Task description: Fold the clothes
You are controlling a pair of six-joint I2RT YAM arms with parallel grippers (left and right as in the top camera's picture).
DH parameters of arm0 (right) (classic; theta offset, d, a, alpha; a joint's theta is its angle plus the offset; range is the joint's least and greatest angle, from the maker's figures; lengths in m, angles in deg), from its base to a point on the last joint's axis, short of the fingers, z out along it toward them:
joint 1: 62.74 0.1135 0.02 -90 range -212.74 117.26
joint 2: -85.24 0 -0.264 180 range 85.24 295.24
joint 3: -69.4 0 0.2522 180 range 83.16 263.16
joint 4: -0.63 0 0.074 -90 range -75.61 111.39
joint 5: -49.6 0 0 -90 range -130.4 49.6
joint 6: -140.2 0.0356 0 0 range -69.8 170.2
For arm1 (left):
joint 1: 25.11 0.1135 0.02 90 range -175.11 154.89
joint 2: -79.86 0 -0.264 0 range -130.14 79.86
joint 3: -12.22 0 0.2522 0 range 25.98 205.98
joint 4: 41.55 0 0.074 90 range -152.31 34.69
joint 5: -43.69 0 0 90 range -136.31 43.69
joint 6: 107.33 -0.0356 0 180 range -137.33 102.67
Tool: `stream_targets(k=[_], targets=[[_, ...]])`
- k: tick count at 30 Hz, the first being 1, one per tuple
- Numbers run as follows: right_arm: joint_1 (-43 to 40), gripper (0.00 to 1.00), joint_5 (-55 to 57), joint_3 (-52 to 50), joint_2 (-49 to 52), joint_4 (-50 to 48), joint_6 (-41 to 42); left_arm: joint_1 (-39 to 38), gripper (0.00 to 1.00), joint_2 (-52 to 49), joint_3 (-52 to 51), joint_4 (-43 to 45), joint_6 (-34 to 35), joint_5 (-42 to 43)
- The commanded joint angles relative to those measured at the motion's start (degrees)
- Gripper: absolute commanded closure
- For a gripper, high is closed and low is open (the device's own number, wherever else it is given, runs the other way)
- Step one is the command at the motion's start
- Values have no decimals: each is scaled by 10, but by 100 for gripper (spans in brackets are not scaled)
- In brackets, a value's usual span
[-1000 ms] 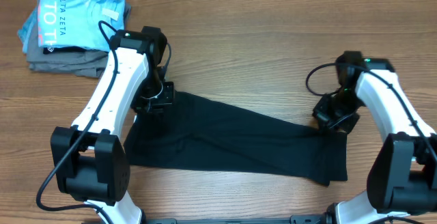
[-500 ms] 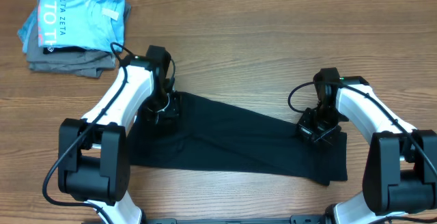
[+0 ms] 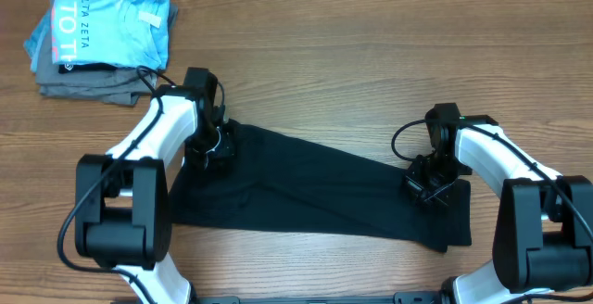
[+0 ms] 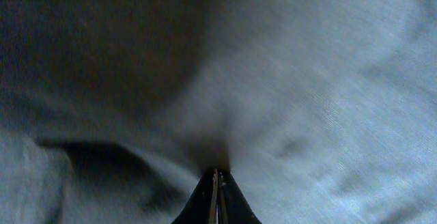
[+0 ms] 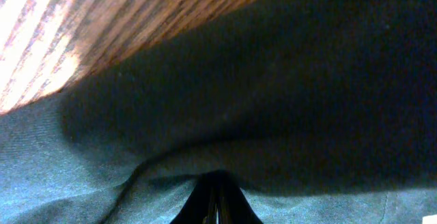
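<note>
The black T-shirt (image 3: pixel 324 188) lies spread in a long, loosely folded band on the wooden counter (image 3: pixel 371 63), its top edge slanting down toward its right end. At the shirt's upper left corner the left jaws are pressed together, pressing on the fabric; creases run into their tips in the left wrist view. Near the shirt's upper right corner the right jaws are likewise pressed together on a raised fold. Well apart from the shirt, beyond its left end, a light blue T-shirt (image 3: pixel 102 21) tops grey folded garments (image 3: pixel 88 83).
</note>
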Motion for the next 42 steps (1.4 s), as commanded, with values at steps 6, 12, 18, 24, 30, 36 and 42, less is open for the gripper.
stream_targets(k=[6,12,18,24,30,36,42], targets=[[-3,96,24,-8,-14,-11,21,45,94,-57,-5,6,19,-22],[-1,96,26,-8,-14,-27,22,97,95,-59,-5,6,22,-23],[-1,92,34,-8,-14,-49,14,174,96,-59,-5,-1,26,-24],[-1,81,35,-8,-13,-109,9,231,96,-58,-5,-7,31,-24],[-2,75,49,-7,-11,-168,7,268,96,-51,-2,-12,74,-47],[-2,68,48,12,-11,-177,-26,292,96,0,10,-34,75,-48],[-3,64,57,128,-11,-82,-41,289,96,111,22,-60,90,-50]])
